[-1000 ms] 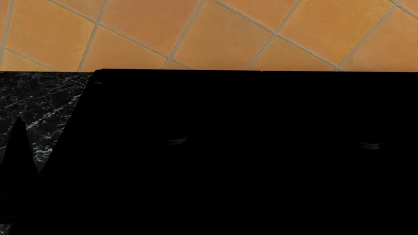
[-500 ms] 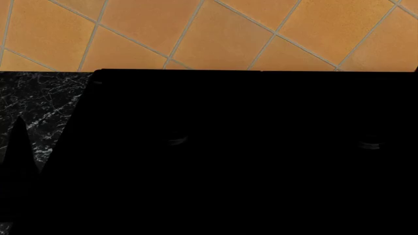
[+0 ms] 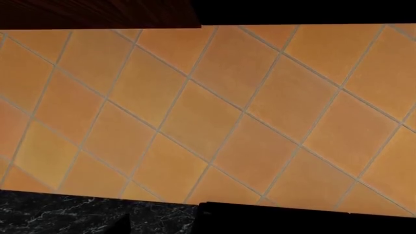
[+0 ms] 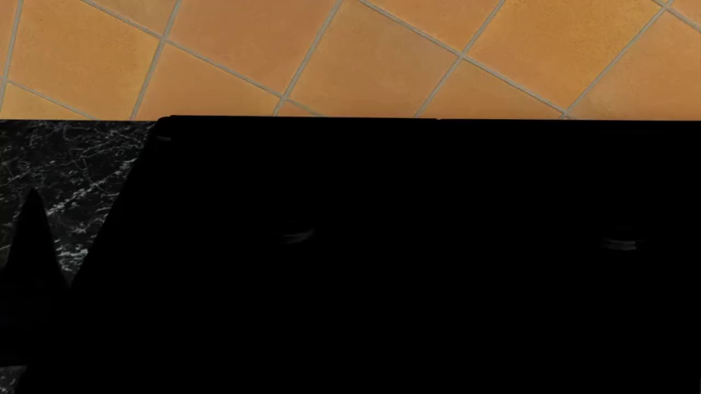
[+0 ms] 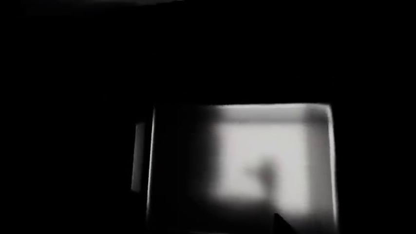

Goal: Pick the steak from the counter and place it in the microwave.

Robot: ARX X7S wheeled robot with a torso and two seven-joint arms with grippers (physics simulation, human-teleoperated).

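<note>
- Looking down from the head view, a matte black stovetop (image 4: 416, 254) fills most of the picture, with two faint knobs (image 4: 294, 235) and tiled wall (image 4: 362, 57) behind its far edge.
- A wedge of the counter (image 4: 66, 176), black stone with white veining, shows beyond the stovetop's left edge; a dark pointed shape (image 4: 31, 271) rises over it, perhaps part of the left arm, but I cannot tell.
- The steak is in none of the views, so I cannot say whether it lies on the counter or is already carried.
- Neither gripper's fingers can be made out: the left wrist view gives only orange tiles (image 3: 215, 117), a strip of counter (image 3: 78, 217) and a dark wooden edge (image 3: 97, 12); how far either gripper is open, or what it holds, cannot be told.
- The right wrist view is nearly black apart from a blurred pale box-like opening (image 5: 260, 161), possibly the microwave cavity, with a vague dark blot in it.
- Risk, in my judgement: moving either arm with so little seen could knock a finger against the stovetop's raised rim or the wall, or against the frame of that opening.
- If the steak is held, a blind push could drop it short of the cavity.
- Open room seems best above the stovetop, away from the wall and the counter's left corner.
</note>
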